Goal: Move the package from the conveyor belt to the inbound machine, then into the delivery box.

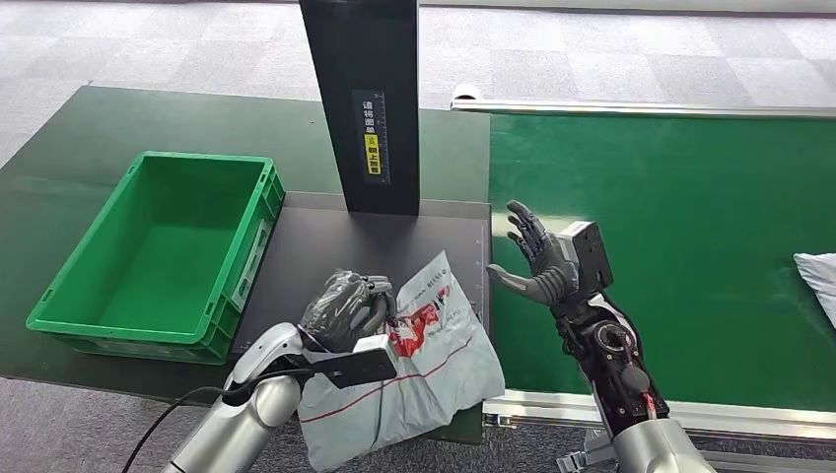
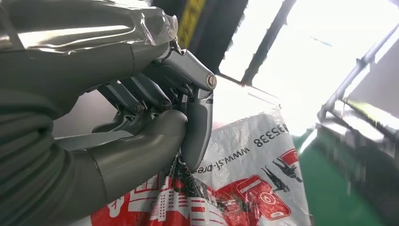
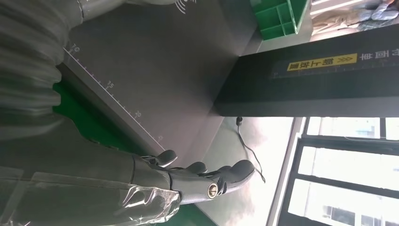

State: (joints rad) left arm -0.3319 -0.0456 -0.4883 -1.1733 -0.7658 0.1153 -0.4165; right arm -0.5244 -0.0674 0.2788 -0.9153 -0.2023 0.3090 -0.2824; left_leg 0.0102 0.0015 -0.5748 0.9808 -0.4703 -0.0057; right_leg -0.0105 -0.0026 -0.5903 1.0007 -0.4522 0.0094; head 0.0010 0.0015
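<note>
Nearest, at the front edge of the dark scanner platform: grey plastic package with red print, held crumpled in the air, one corner hanging over the platform's near edge. Left hand clamped on the package's upper left part, fingers curled down into the plastic; up close in the left wrist view, thumb and fingers pinching a fold of the bag. Just right of that, right hand raised over the seam between platform and green conveyor belt, fingers spread and straight, holding nothing, apart from the package. Left of the platform, touching its edge: green crate with nothing inside, sitting on a darker table. Further back, black upright post with a yellow label standing on the platform's far side. On the belt's far right edge, a sliver of another pale bag. Beyond all of it, grey carpet tiles; bright windows in the right wrist view.
</note>
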